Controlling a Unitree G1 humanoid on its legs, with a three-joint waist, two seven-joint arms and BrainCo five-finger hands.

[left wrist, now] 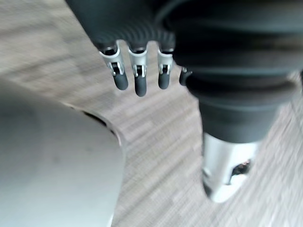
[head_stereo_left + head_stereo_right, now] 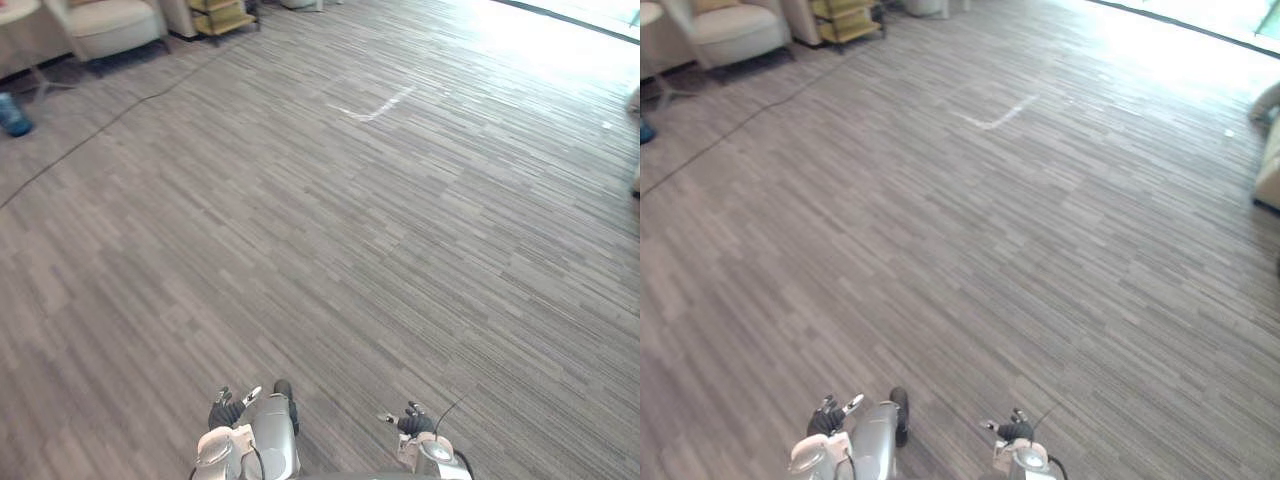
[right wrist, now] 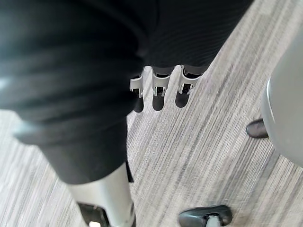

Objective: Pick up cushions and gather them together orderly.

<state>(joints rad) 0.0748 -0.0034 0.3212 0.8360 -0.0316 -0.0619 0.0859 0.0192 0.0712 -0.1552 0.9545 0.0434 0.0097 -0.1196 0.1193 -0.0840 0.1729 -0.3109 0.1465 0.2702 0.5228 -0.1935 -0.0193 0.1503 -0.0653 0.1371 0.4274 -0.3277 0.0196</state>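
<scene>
1. Left hand (image 2: 227, 411): at the near edge, left of centre. Its fingers (image 1: 140, 84) hang straight and loosely spread above the floor and hold nothing.
2. Right hand (image 2: 413, 421): at the near edge, right of centre. Its fingers (image 3: 158, 100) are likewise straight and slack and grasp nothing.
3. Floor (image 2: 330, 260): grey striped carpet runs from the hands to the far side. It carries one white angled tape mark (image 2: 372, 106) at far centre and one dark cord (image 2: 95, 128) across the far left.
4. Far left, one of each:
   - a cream armchair (image 2: 112, 24);
   - a small pale table (image 2: 18, 8) left of it;
   - a blue object (image 2: 14, 115) on the floor near that table;
   - a yellow shelf unit (image 2: 224, 16) right of the armchair.
5. Far right edge: two beige padded pieces, cut by the frame. One is a rounded piece (image 2: 1266, 100); the other, nearer, is a squared piece (image 2: 1270, 165). Cannot tell whether they are loose cushions or part of a sofa.
6. Both pieces lie well apart from both hands, with open carpet between.
</scene>
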